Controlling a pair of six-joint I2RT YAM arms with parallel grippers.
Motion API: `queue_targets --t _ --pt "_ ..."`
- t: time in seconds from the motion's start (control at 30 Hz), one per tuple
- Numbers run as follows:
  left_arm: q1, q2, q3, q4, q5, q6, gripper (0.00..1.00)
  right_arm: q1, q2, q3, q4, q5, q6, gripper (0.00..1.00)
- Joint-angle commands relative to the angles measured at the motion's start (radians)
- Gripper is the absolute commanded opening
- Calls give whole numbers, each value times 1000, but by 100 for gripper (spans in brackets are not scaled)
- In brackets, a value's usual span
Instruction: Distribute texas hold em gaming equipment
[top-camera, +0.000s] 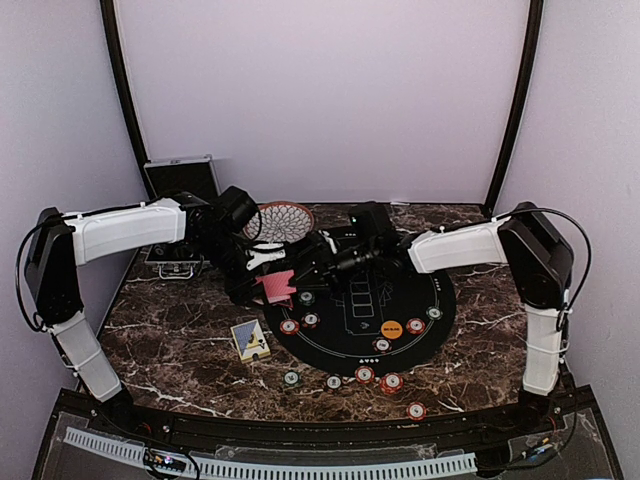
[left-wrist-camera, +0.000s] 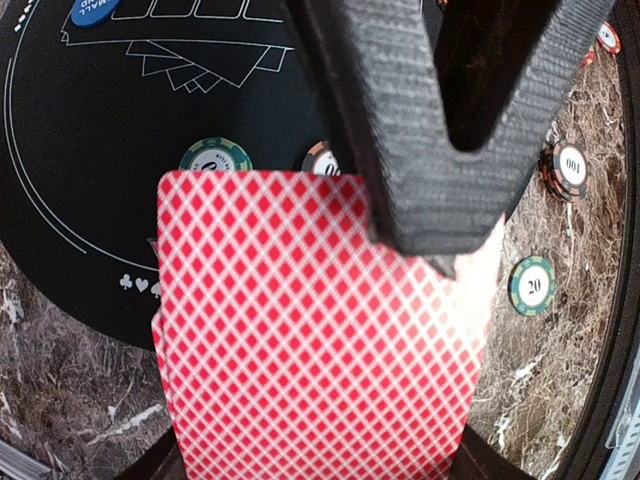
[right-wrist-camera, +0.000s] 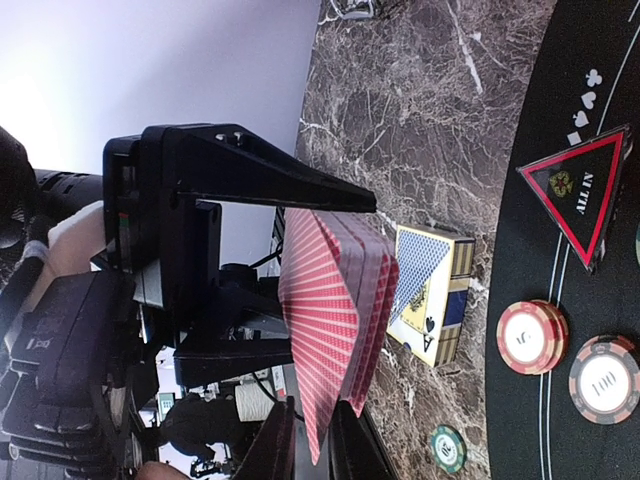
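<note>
Red-backed cards (left-wrist-camera: 300, 340) filled the left wrist view: a deck clamped by its edges in the left fingers (right-wrist-camera: 270, 180). It was held off the worktop (top-camera: 180, 350) above the left rim of the black mat (top-camera: 400, 335), probably so that a single card could be peeled away. The right fingers (right-wrist-camera: 275, 450) stood narrow around one corner of the deck; whether they actually gripped a card I could not tell. Both arms stretched inward with level forearms, wrists meeting just near of the patterned bowl (top-camera: 283, 220). Chips (top-camera: 365, 374) ringed the mat's near edge.
</note>
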Motion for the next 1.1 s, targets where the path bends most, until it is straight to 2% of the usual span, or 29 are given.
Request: queue_targets --t 0.0,0.2,0.47,0.63,1.07 --pt "6 -47 -5 8 15 -10 19 -9 -40 -22 53 -10 17 13" --pt "5 -45 0 7 19 -11 18 -9 -18 -22 86 -20 39 12" --pt "7 -44 -1 7 12 -9 18 -10 8 -48 239 -51 150 10" --pt "11 -45 0 7 8 -6 18 -10 9 -47 226 -52 142 0" --pt "40 -60 -13 -13 3 0 17 -99 -57 -134 172 -60 80 0"
